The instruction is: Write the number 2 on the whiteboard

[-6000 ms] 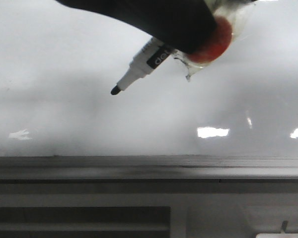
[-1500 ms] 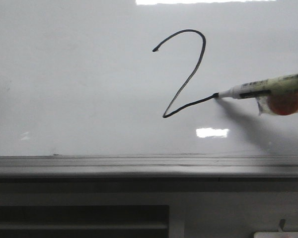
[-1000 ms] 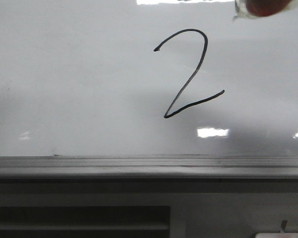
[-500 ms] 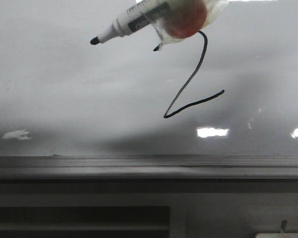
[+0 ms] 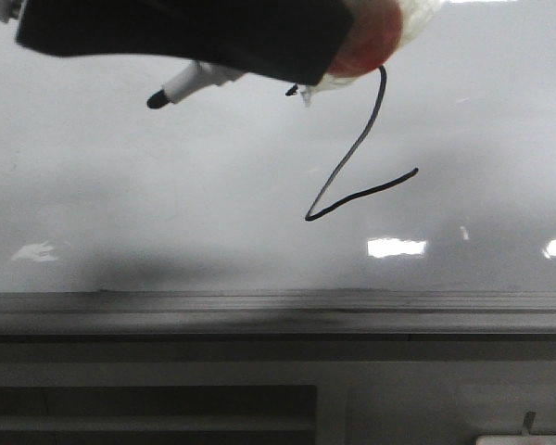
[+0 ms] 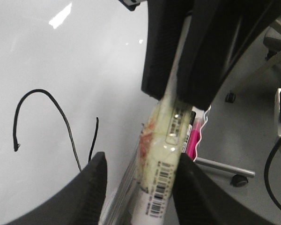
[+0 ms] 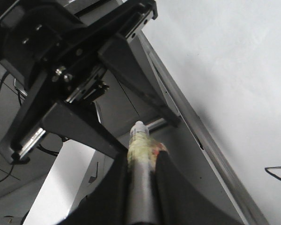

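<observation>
Writing done: 2 [image 5: 357,176] complete on whiteboard [image 5: 120,204]. Right gripper [image 7: 141,187] clamped on marker [image 5: 187,85], tip off board, up-left of 2. Left gripper [image 6: 178,93] pinching marker too. Next: probably withdraw, keeping clear of the ink.

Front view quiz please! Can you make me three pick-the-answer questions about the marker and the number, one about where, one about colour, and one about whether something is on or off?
1. In the front view, where is the marker tip next to the number 2?
A. To its left, high up
B. Below it, on the ledge
C. To its right

2. What colour is the number 2 on the whiteboard?
A. Red
B. Black
C. Green

3. Is the marker's cap on?
A. Yes, the cap is on
B. No, the cap is off
C. The marker is snapped in two

Answers:
1. A: the tip sits left of the 2, near the level of its top.
2. B: the stroke is a thin black line.
3. B: the bare dark tip sticks out.
</observation>
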Available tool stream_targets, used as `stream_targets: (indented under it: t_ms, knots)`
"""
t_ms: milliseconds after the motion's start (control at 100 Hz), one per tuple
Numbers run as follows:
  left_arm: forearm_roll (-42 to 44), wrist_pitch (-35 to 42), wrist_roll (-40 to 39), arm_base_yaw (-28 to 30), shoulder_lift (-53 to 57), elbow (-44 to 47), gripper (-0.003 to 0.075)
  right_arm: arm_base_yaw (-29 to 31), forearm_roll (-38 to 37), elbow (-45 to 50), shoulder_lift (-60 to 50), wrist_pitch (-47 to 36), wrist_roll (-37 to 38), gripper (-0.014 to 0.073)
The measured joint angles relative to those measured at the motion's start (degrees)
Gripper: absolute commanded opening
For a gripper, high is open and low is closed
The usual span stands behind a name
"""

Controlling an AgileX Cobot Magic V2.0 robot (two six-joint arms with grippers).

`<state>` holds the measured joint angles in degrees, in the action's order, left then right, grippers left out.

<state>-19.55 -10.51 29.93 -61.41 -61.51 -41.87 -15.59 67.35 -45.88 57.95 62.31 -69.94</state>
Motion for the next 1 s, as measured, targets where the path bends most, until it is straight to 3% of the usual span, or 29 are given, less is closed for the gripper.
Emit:
stream_targets:
  t_ms: [140, 340, 460, 700, 1000]
  knots:
    - [0.99, -0.27, 0.19, 0.0, -0.22, -0.02, 0.0225, 0.0, 0.0, 0.0, 0.0, 0.27, 0.14, -0.0055]
    - [1.35, -0.76, 0.66, -0.18, -0.22, -0.02, -0.002, 0.0, 0.0, -0.13, 0.0, -0.28, 0.14, -0.0055]
    - [2.63, -1.28, 1.94, -0.52, -0.22, -0.02, -0.002, 0.0, -0.15, -0.13, 0.09, -0.07, 0.37, -0.0006]
    - [2.15, -1.08, 1.17, -0.42, -0.22, -0.14, -0.002, 0.0, 0.22, -0.13, 0.09, -0.81, 2.18, 0.0315]
    - [1.53, 5.02, -6.64, 2.95, 1.48, 2.84, -0.002, 3.9, 0.01, -0.13, -2.53, -9.27, 6.69, 0.0346]
